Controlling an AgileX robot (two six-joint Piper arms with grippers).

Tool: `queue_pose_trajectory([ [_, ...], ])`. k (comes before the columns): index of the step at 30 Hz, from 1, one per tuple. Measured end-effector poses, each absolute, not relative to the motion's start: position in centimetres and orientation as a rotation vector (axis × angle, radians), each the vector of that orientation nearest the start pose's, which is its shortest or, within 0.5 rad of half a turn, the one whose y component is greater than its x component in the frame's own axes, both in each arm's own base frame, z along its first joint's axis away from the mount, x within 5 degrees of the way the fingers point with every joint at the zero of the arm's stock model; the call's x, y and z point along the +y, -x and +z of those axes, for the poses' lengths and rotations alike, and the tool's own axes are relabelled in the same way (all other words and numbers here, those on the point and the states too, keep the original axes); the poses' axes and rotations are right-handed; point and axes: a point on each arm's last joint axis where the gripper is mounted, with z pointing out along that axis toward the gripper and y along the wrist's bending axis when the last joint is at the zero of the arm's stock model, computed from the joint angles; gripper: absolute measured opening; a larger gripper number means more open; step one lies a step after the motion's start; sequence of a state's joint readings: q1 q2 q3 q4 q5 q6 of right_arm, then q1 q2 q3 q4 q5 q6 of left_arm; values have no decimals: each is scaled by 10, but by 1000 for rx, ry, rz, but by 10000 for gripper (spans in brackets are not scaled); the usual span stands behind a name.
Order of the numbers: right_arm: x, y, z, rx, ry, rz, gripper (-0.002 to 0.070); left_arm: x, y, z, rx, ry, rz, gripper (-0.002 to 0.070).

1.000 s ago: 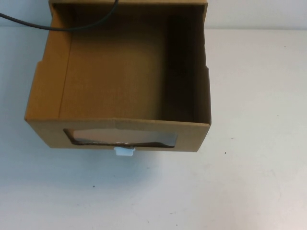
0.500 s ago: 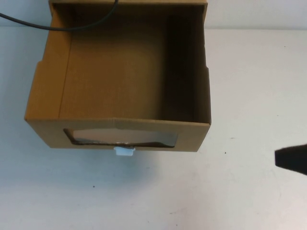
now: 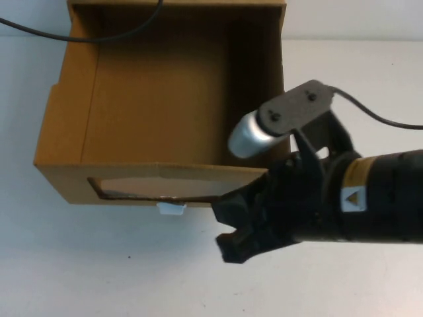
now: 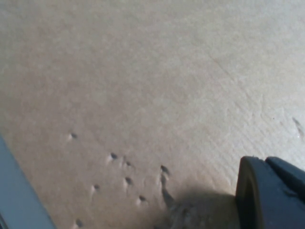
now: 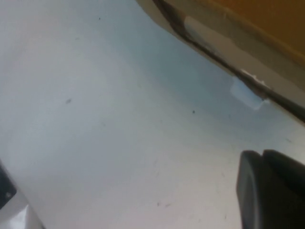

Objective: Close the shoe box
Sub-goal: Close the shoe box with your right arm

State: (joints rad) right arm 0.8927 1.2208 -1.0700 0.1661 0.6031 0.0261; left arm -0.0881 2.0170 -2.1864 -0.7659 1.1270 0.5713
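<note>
One open brown cardboard shoe box (image 3: pixel 158 112); black right gripper (image 3: pixel 228 231), fingers closed, near its front-right corner; left gripper (image 4: pixel 274 195) against cardboard, finger state indeterminable.

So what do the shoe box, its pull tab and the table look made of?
Shoe box: plain brown cardboard, matte, with folded edges and a clear, probably plastic, window. Pull tab: white, likely plastic or card. Table: smooth white, faintly speckled, material unclear. Right gripper hovers before the box front; left gripper rests against cardboard.
</note>
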Motion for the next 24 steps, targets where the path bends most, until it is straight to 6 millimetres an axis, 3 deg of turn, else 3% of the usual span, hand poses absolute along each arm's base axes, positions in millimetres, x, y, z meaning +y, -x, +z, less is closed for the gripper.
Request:
queue_pose_trajectory([
  [6, 245, -177, 340, 2131, 863, 619, -11, -96, -440, 399, 2116, -631, -722, -5],
  [12, 268, -199, 345, 2111, 885, 563, -11, -96, -440, 399, 2115, -629, -721, -5],
  [20, 269, -231, 357, 2123, 826, 497, -11, -96, -440, 399, 2113, -628, -720, -5],
  [24, 268, -229, 359, 2155, 876, 494, -11, -96, -440, 399, 2113, -628, -720, -5],
])
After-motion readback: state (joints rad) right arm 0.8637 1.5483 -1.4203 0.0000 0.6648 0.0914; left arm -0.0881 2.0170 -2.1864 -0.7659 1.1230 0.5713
